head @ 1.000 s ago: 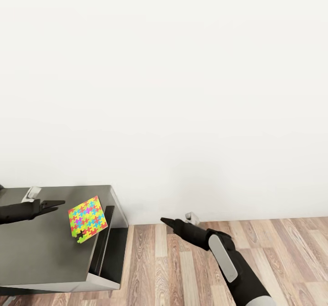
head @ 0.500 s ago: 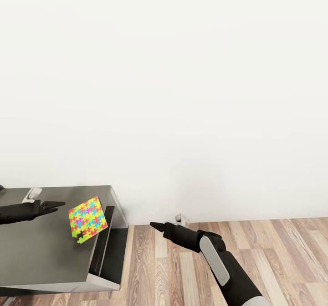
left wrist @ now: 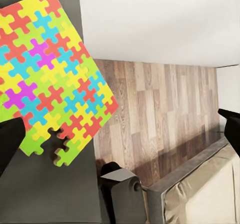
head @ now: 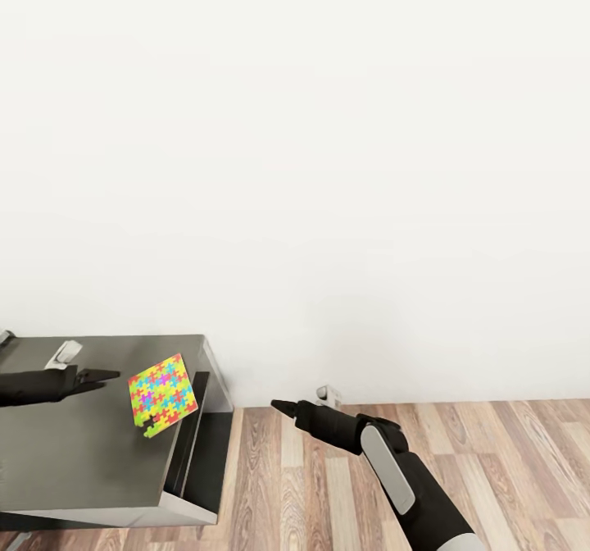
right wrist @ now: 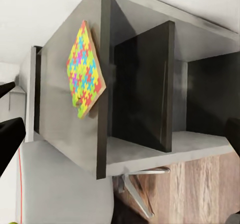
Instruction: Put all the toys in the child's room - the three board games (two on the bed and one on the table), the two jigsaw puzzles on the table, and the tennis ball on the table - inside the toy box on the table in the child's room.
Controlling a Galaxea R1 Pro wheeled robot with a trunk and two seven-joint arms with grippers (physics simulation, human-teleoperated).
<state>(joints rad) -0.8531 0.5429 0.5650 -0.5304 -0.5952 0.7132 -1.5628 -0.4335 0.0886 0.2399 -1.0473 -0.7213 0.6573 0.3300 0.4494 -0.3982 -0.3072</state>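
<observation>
One jigsaw puzzle [head: 162, 393], a thin multicoloured slab, lies flat on the dark grey end of the table [head: 74, 453], close to the table's right edge. The slab shows large in the left wrist view [left wrist: 50, 79] and at a slant in the right wrist view [right wrist: 84, 71]. My left gripper [head: 106, 377] hovers over the table just left of the puzzle, open and holding nothing. Over the floor to the right of the table, my right gripper [head: 283, 407] points at the table end, open and apart from it. A corner of the bed [left wrist: 220, 194] appears. The toy box and board games are out of view.
A plain white wall stands behind the table. Wood floor [head: 492, 444] stretches to the right of it. The table end has open dark shelf compartments [right wrist: 145, 84] and a slanted metal leg [right wrist: 140, 184] below.
My right gripper has moved left toward the table end and slightly down. The left gripper and the puzzle have stayed put; the view shifted slightly.
</observation>
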